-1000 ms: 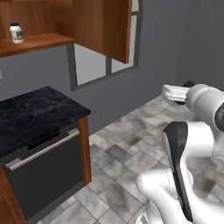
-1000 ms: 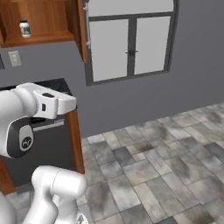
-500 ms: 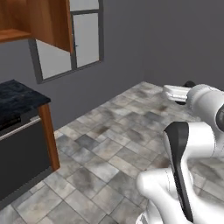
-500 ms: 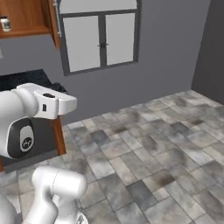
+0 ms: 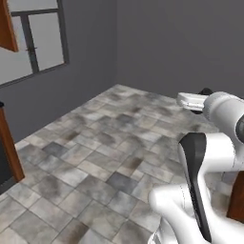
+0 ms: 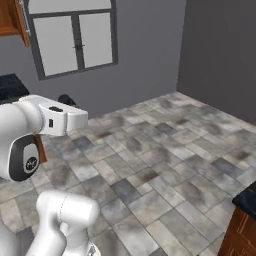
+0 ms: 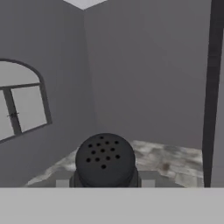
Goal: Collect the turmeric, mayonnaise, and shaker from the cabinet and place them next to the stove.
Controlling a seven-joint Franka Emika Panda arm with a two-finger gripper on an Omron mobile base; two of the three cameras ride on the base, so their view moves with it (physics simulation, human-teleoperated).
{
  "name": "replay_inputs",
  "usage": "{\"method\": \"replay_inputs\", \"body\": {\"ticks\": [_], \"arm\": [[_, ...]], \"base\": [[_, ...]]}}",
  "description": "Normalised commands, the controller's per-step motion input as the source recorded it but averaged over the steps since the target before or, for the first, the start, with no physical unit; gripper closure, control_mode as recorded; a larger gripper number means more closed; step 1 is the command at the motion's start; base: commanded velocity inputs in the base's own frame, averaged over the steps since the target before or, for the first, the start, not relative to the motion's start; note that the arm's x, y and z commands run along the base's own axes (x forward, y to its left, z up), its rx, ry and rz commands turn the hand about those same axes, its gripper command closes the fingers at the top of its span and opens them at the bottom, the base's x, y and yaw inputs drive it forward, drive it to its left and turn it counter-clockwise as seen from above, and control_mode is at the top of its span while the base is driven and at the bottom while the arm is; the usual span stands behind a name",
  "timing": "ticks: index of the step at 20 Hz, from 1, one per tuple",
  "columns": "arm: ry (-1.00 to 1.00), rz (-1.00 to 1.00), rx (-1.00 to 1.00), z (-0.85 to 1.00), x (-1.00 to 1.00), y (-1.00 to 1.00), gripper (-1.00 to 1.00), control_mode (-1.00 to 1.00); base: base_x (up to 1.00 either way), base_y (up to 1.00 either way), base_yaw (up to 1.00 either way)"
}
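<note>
Firmly clenched between the fingers (image 7: 105,186), a small dark round shaker with a perforated domed top (image 7: 105,158) is carried; judged light, rigid, slippery, best gripped mid-body.

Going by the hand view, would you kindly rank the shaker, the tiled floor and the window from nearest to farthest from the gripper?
1. The shaker: right at the gripper, its dark holed top at bottom centre between the fingers.
2. The tiled floor: beyond and below the shaker, spreading toward the room's corner.
3. The window: farthest, on the grey wall at the left.
</note>
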Motion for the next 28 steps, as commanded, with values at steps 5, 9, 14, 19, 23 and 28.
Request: {"method": "replay_inputs", "body": {"ticks": [5, 9, 14, 19, 23, 28], "arm": [[0.00, 0.00, 0.00, 0.00, 0.00, 0.00, 1.00, 1.00], [0.00, 0.00, 0.00, 0.00, 0.00, 0.00, 1.00, 1.00], [0.00, 0.00, 0.00, 0.00, 0.00, 0.00, 1.00, 1.00], [0.00, 0.00, 0.00, 0.00, 0.00, 0.00, 1.00, 1.00], [0.00, 0.00, 0.00, 0.00, 0.00, 0.00, 1.00, 1.00], [0.00, 0.00, 0.00, 0.00, 0.00, 0.00, 1.00, 1.00]], "base": [[-0.49, -0.66, -0.39], [-0.37, -0.71, -0.37], [-0.09, -0.84, -0.29], [0.00, -0.93, -0.24], [0.00, -0.88, -0.22], [0.02, -0.73, -0.25]]}}
